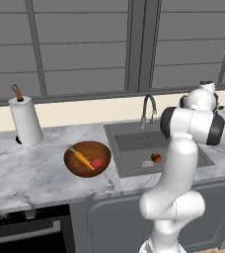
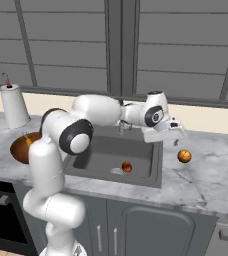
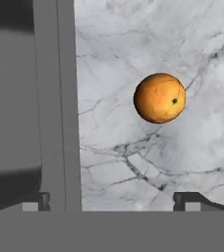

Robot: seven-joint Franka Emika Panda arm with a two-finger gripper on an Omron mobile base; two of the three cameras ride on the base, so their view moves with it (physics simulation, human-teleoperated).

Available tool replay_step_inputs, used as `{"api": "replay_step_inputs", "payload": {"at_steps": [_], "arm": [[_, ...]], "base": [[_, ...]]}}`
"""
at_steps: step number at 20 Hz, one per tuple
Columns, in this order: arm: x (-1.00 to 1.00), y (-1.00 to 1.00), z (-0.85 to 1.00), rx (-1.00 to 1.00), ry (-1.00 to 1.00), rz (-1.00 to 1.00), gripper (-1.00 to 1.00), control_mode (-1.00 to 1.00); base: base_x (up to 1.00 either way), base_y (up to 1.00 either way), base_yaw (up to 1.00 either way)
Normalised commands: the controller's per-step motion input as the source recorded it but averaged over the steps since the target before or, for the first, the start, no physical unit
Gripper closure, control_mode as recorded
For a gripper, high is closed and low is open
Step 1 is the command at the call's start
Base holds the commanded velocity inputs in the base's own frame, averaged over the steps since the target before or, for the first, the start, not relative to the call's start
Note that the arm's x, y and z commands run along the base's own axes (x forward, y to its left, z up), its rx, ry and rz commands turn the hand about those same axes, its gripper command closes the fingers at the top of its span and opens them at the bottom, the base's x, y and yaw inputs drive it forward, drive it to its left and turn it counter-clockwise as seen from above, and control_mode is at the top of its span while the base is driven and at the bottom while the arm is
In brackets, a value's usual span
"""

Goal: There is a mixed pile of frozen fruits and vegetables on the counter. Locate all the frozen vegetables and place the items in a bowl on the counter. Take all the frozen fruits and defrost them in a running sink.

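The end effector (image 2: 175,141) hangs over the table (image 2: 211,175) just right of the sink (image 2: 153,167), its two fingers spread wide with nothing between them and touching nothing. In the hand view the dark fingertips (image 3: 185,199) stand far apart at the bottom, one over the sink's rim and one over bare marble, and an orange-brown ball (image 3: 159,98) lies on the table ahead of them, nearer the right finger and clear of both. From the right base view that same ball (image 2: 184,156) rests on the marble just right of the end effector and a little lower, near the sink's right edge but outside the basin. The second ball (image 2: 127,167) sits inside the sink on its dark floor, close to the drain; the left base view shows this ball (image 1: 156,157) near the basin's front, partly beside the white arm. The faucet (image 1: 148,111) rises behind the sink; whether water runs from it cannot be told. Left of the sink stands the bowl (image 1: 104,158), holding the carrot (image 1: 82,159), which lies slanted with its green top toward the back rim, and the red piece (image 1: 97,163) just to the carrot's right. Farther left on the table is a paper towel roll (image 1: 25,121), upright and well apart from the bowl.
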Motion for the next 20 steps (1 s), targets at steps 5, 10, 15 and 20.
{"api": "replay_step_inputs", "payload": {"at_steps": [5, 10, 15, 20], "arm": [[0.26, -0.71, -0.01, 0.20, 0.01, -0.10, -1.00, -1.00], [0.36, -0.39, -0.14, 0.06, 0.00, -0.04, -1.00, -1.00], [0.39, -0.07, -0.39, -0.03, -0.13, 0.00, -1.00, -1.00], [0.05, 0.19, -0.63, -0.28, -0.09, 0.00, -1.00, -1.00]], "base": [[0.00, 0.00, 0.00], [0.00, 0.00, 0.00], [0.00, 0.00, 0.00], [0.00, 0.00, 0.00]]}}
